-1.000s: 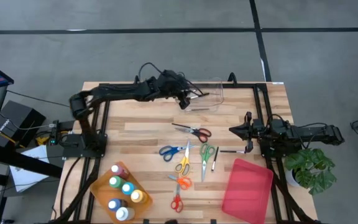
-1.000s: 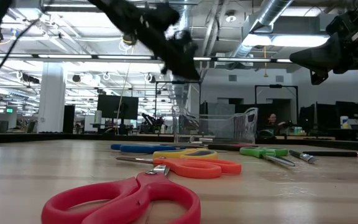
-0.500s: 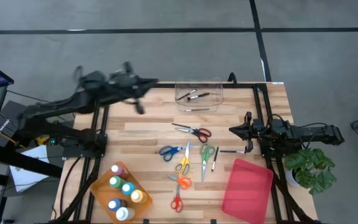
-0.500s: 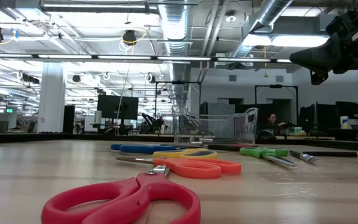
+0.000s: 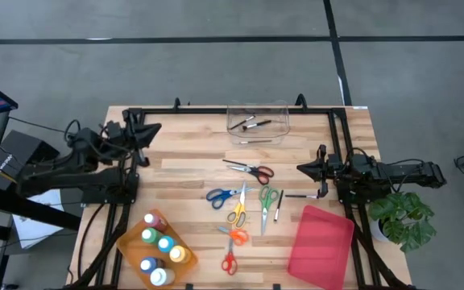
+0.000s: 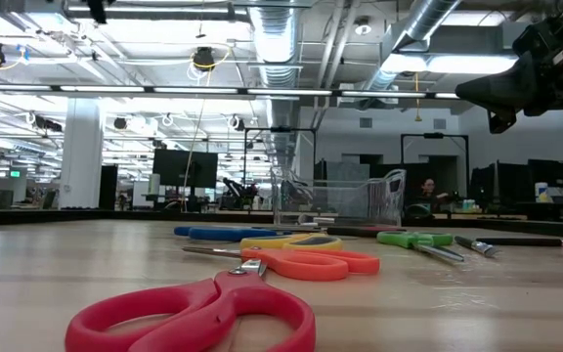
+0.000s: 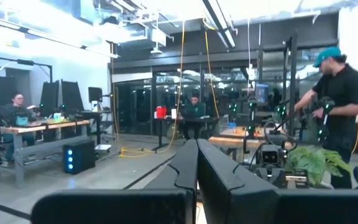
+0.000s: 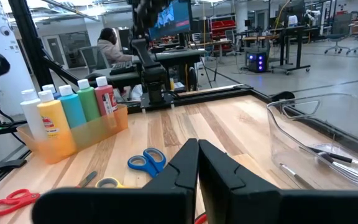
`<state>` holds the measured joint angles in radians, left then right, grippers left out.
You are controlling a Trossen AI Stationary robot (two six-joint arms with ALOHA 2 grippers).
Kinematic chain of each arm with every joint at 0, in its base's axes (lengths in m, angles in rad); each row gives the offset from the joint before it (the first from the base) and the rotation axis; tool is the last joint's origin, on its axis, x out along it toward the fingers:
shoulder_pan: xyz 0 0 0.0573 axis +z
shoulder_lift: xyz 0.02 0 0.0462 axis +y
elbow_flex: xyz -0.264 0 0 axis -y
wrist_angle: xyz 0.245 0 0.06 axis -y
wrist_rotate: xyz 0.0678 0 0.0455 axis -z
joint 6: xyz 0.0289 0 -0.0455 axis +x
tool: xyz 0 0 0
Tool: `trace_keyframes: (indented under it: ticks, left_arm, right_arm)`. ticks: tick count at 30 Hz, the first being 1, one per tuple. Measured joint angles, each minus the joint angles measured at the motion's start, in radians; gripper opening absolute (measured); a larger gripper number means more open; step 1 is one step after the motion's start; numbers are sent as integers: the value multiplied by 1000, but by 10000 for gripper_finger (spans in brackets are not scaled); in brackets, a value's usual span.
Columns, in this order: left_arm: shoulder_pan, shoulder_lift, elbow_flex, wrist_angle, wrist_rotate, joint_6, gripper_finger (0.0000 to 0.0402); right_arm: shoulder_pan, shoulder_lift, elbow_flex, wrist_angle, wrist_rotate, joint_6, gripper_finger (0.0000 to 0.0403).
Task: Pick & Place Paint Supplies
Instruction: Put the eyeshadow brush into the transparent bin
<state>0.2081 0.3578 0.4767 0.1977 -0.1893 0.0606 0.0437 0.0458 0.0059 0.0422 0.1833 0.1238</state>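
Six pairs of colour-handled scissors (image 5: 240, 196) lie mid-counter (image 5: 184, 161) beside a thin dark brush (image 5: 279, 205); more brushes (image 5: 250, 124) sit in a clear plastic bin (image 5: 257, 121), paint bottles (image 5: 158, 248) in an orange tray (image 5: 127, 244). Left end effector (image 5: 143, 145) and right end effector (image 5: 302, 168) hover closed, empty, at opposite edges.

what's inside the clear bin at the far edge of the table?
The clear bin holds a few thin dark brushes, lying loose on its floor. No bottles or scissors in it. The exact brush count is hard to tell, since they overlap and the bin walls glare.
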Motion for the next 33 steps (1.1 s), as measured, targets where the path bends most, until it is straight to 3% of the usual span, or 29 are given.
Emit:
trace_keyframes:
  ticks: [6, 20, 28, 33]
  left_arm:
    - [0, -96, -162, 66, -5, -61, 0]
    - [-1, -165, -471, 283, 46, -229, 0]
    - [-49, -168, -470, 254, 46, -225, 0]
    - [-89, -168, -470, 277, -14, -249, 0]
  right_arm:
    - [-1, 0, 0, 7, 0, 0, 8]
    - [-1, 0, 0, 10, 0, 0, 8]
    - [-1, 0, 0, 11, 0, 0, 8]
    - [-1, 0, 0, 11, 0, 25, 8]
